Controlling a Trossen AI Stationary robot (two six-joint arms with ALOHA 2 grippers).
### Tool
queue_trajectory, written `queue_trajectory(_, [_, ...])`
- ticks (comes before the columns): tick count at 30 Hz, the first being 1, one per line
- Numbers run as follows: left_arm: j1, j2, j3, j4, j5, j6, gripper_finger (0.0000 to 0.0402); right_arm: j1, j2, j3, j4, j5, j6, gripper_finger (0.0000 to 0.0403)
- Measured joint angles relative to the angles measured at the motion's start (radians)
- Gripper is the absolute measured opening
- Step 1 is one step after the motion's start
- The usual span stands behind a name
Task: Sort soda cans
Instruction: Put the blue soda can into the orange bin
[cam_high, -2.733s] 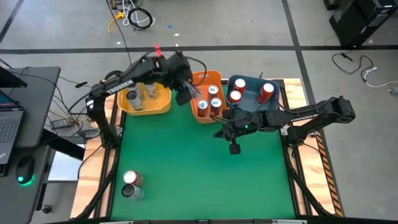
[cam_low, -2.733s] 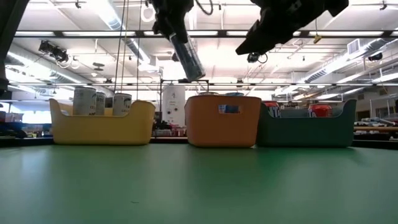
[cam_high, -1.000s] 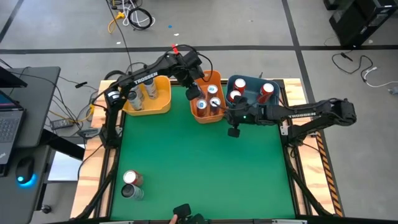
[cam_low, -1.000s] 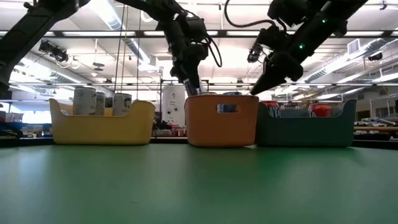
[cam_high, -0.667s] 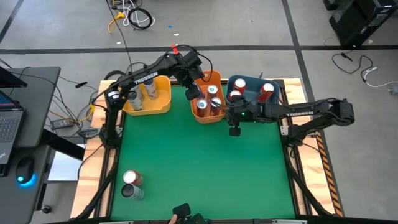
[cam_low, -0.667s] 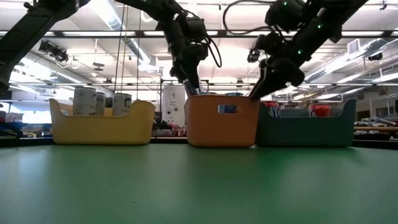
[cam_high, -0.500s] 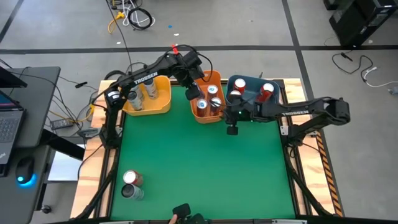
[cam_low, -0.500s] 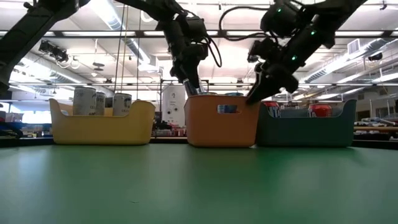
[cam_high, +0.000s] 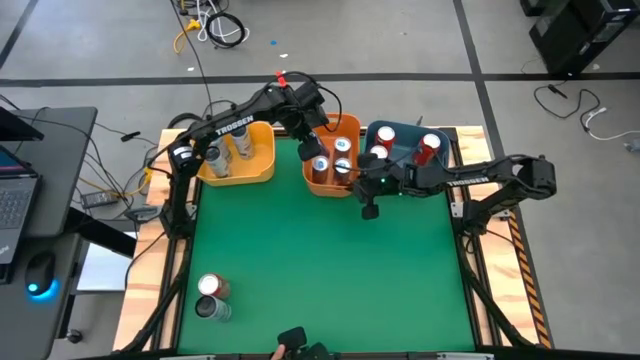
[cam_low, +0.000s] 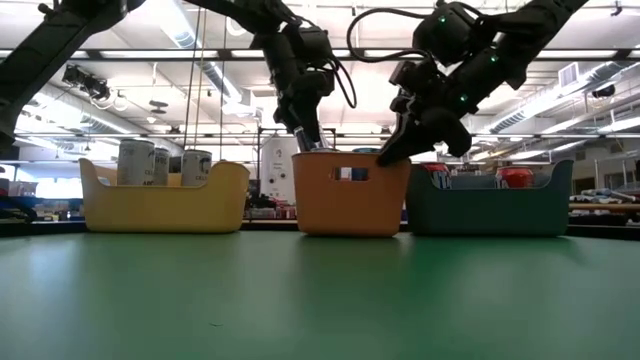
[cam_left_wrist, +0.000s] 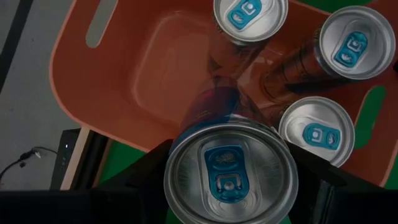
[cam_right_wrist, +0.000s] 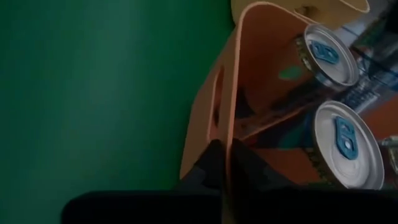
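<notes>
Grey concrete floor, crossed by dark seams and loose cables, surrounds a green-topped bench (cam_high: 320, 270) with wooden edging; a desk with a laptop (cam_high: 15, 195) stands off its left side, and the low view shows a wide hall with ceiling strip lights behind. Along the bench's far edge sit a yellow bin (cam_high: 262, 168), an orange bin (cam_low: 350, 200) and a blue bin (cam_low: 490, 205), side by side. The left pincer (cam_high: 312, 155) hangs over the orange bin's left part, closed around a soda can (cam_left_wrist: 231, 175) held top-up above three cans (cam_left_wrist: 250, 17) already inside. The right pincer (cam_right_wrist: 225, 163) has its fingers closed on the orange bin's near right wall, pinching the rim. Grey cans (cam_high: 213, 156) stand in the yellow bin, red cans (cam_high: 428, 145) in the blue one. Two more cans (cam_high: 212, 297) wait at the near left corner, well apart from everything else. Most of the green surface between the bins and the near edge lies open.
</notes>
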Motion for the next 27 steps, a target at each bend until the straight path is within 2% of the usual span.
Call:
queue_trajectory(22, [0.0, 0.0, 0.0, -0.029, 0.0, -0.014, 0.0234, 0.002, 0.001, -0.001, 0.035, -0.189, -0.187, 0.0])
queue_trajectory(27, [0.0, 0.0, 0.0, -0.053, 0.0, -0.014, 0.0234, 0.025, 0.001, -0.001, 0.035, -0.2, -0.22, 0.0])
